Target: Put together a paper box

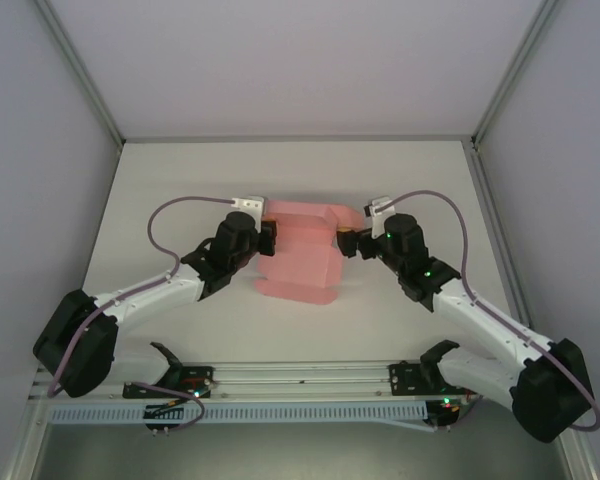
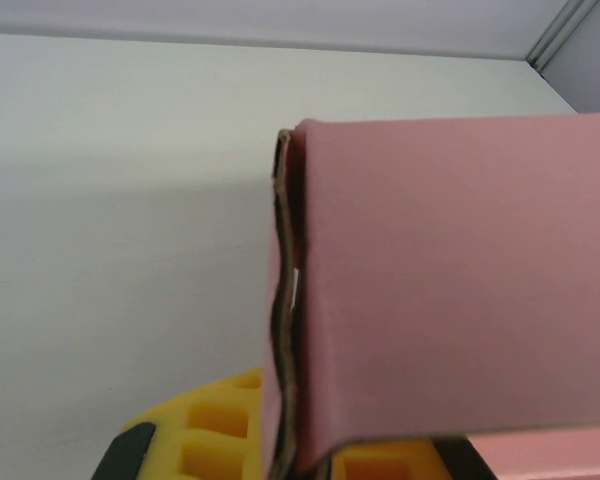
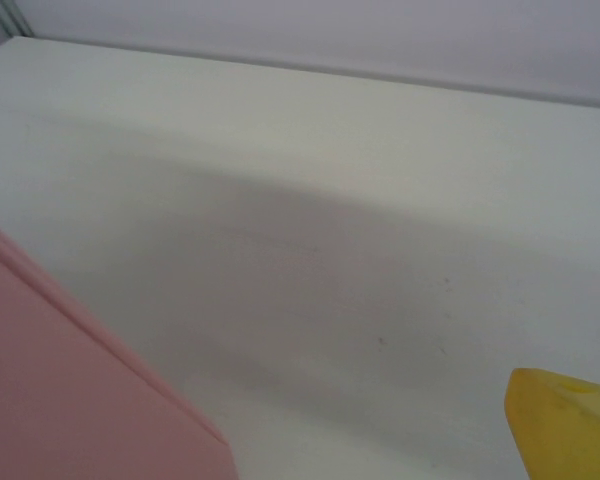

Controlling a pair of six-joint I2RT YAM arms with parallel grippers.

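The left gripper [image 1: 268, 236] pinches a doubled side wall of the paper box [image 1: 302, 262], which lies in the middle of the table [image 1: 180, 190]. The box looks half-formed, its near panels flat and unfolded. The right gripper [image 1: 351, 242] is at the box's right edge, and it is wide open.

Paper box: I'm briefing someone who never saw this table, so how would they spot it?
On the white table, look between the left tool and the right tool. There sits the paper box, a partly folded thin-card piece with flaps. It is the only pink thing.
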